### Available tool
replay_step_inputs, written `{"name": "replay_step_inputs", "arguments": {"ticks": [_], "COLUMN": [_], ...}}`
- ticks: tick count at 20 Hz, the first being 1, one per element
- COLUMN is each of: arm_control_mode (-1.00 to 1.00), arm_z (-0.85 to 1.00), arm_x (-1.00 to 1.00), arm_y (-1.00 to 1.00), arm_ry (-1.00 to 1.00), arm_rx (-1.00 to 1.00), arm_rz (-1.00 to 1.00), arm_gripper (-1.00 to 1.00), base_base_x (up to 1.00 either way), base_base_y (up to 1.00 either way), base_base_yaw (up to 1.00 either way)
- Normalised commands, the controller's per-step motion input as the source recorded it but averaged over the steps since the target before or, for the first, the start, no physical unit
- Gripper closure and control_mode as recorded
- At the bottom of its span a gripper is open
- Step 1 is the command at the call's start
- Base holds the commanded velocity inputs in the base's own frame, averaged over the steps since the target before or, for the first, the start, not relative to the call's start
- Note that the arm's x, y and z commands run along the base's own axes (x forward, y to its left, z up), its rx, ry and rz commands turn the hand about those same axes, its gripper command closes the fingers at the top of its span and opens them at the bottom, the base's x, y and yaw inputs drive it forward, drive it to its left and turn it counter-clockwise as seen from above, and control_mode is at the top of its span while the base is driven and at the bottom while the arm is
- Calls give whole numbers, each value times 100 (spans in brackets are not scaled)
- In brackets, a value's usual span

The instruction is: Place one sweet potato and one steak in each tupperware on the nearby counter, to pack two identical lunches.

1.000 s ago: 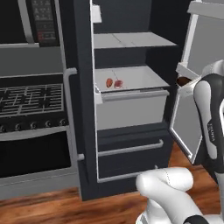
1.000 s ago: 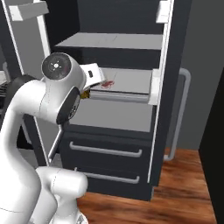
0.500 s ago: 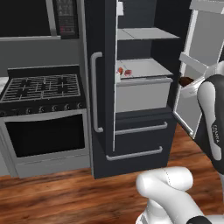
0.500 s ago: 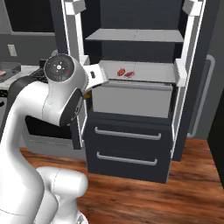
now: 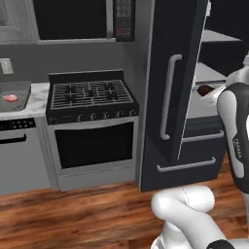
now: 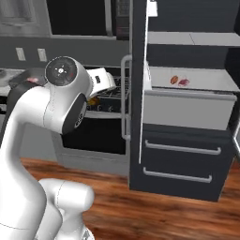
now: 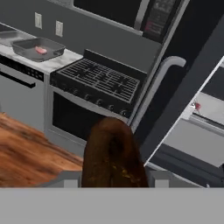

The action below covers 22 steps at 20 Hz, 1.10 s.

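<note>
Sweet potato [image 7: 113, 153] clamped between fingers; stove [image 7: 98, 78] ahead, tupperware [image 7: 37, 49] beyond.

Kitchen wall seen from the base: bench, stove and open fridge.

At far left a white marble bench [image 5: 29, 104] carries 1 grey tupperware [image 5: 14, 91], cut off by the frame edge, with a red steak [image 5: 10, 97] lying inside it. Just right of the bench stands a black gas stove [image 5: 91, 95] with an oven door below, and a microwave [image 5: 80, 19] hangs above it. Further right the dark fridge door [image 5: 170, 87] stands open, its long handle facing the camera; behind it a dark brown sweet potato [image 5: 204, 90] is clamped in the gripper of the white robot arm [image 5: 236, 126]. Wood floor [image 5: 73, 209] runs along the bottom.
</note>
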Motion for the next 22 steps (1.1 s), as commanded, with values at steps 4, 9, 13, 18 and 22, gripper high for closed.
{"name": "replay_step_inputs", "arguments": {"ticks": [4, 9, 13, 18, 22], "arm_control_mode": [100, 100, 100, 100, 100], "arm_z": [0, 0, 0, 0, 0], "arm_x": [0, 0, 0, 0, 0], "arm_y": [0, 0, 0, 0, 0], "arm_ry": [0, 0, 0, 0, 0], "arm_rx": [0, 0, 0, 0, 0], "arm_rz": [0, 0, 0, 0, 0], "arm_gripper": [100, 100, 100, 100, 100], "base_base_x": [-4, 0, 2, 33, 64], "base_base_y": [100, 100, 100, 100, 100], "base_base_yaw": [0, -1, -3, -7, -14]}}
